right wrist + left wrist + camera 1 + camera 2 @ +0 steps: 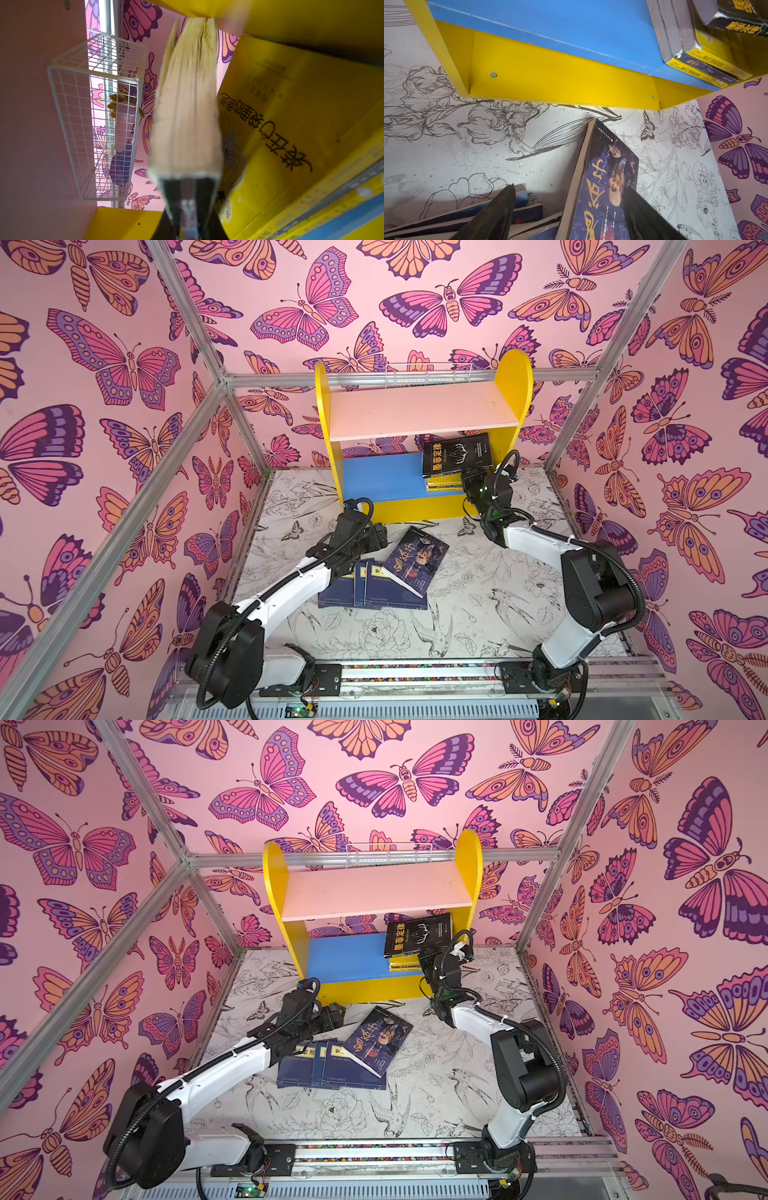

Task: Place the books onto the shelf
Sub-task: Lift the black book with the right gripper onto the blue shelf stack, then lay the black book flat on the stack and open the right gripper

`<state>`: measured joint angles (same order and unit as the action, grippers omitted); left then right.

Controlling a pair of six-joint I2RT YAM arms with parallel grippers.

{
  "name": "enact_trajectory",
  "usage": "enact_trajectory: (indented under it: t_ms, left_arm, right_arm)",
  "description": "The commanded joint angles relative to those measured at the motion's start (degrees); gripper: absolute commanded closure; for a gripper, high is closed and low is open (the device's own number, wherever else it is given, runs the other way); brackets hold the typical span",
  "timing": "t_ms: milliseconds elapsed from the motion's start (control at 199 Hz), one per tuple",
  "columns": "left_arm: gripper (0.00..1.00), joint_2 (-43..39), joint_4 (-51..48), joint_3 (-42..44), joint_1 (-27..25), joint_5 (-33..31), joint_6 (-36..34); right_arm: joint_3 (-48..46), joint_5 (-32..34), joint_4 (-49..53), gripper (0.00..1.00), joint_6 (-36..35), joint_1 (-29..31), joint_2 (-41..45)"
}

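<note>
The shelf (419, 410) (374, 892) stands at the back. On the right of its blue lower board (550, 27) lies a stack of yellow and navy books (442, 484) (291, 124). My right gripper (471, 477) (188, 182) is shut on a black book with yellow characters (456, 454) (187, 104), tilted above that stack. A dark book with a portrait (417, 560) (608, 176) leans on navy-blue books (374, 593) (332, 1073) on the table. My left gripper (380, 537) (571, 187) hangs open over that book's near edge, one finger on each side.
A white wire rack (428, 373) (93, 116) hangs on the wall behind the shelf. Aluminium frame posts (245, 435) stand at the back corners. The left part of the blue board and the pink upper board carry nothing.
</note>
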<state>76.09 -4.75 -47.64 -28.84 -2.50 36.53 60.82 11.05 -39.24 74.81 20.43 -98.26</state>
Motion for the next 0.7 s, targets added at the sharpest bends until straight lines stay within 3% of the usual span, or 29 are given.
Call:
enact_trajectory:
  t_ms: [0,251,276,331,422,542,693]
  left_arm:
    - [0.17,0.63,-0.73,0.97,-0.24,0.31,-0.41]
    - [0.17,1.42,-0.71,1.05,-0.34,0.29,-0.32]
    - [0.17,1.42,-0.73,1.11,-0.34,0.31,-0.28]
    - [0.17,1.34,-0.78,1.22,-0.34,0.39,-0.2]
    - [0.17,1.14,-0.8,1.25,-0.34,0.31,-0.21]
    - [0.17,1.2,-0.78,1.14,-0.34,0.31,-0.24]
    - [0.17,1.68,-0.82,0.71,-0.34,0.22,-0.23]
  right_arm:
    - [2.54,3.1,0.16,1.0,0.79,-0.29,2.3]
    - [2.18,3.28,6.64,1.0,2.89,-1.31,3.4]
    - [2.23,3.28,7.47,0.95,3.38,-1.47,3.49]
    - [2.67,3.24,9.76,0.74,4.73,-1.93,3.87]
    - [4.6,2.51,15.38,0.57,5.44,-2.88,4.85]
    - [8.65,2.37,26.35,0.48,5.0,-3.37,6.38]
    - [13.52,-0.18,37.18,0.46,4.56,-3.9,5.6]
